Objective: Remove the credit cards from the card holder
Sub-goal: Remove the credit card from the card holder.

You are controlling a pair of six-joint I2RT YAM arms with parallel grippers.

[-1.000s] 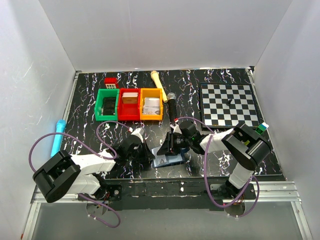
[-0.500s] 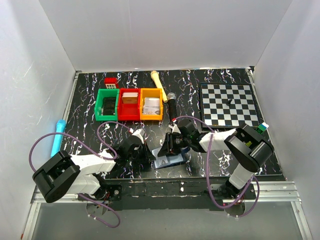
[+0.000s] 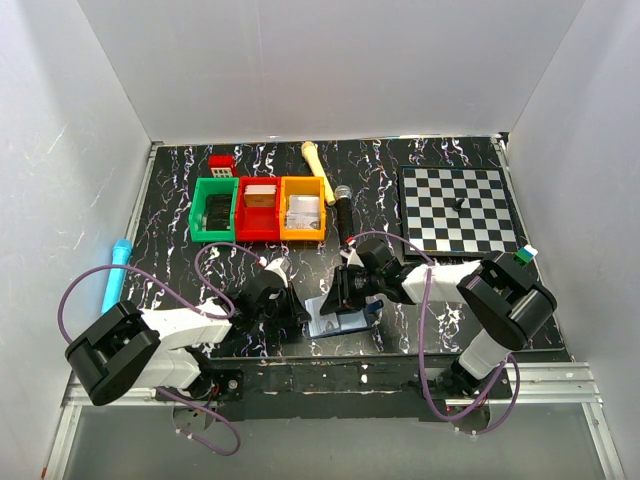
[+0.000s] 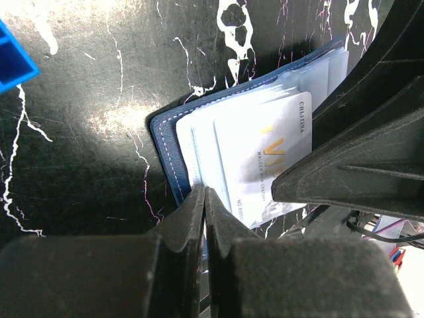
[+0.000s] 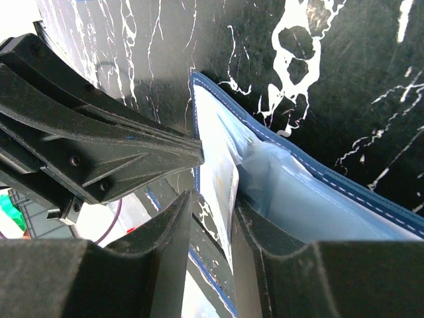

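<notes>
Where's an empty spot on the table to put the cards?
Bare table lies between the microphone and the chessboard, and between the blue microphone and the green bin. It's crowded near the front middle, where the left gripper and right gripper meet at the card holder.

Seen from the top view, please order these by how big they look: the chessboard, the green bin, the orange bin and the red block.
Largest to smallest:
1. chessboard
2. green bin and orange bin: they look alike in size, so I do not rank them.
3. red block
</notes>
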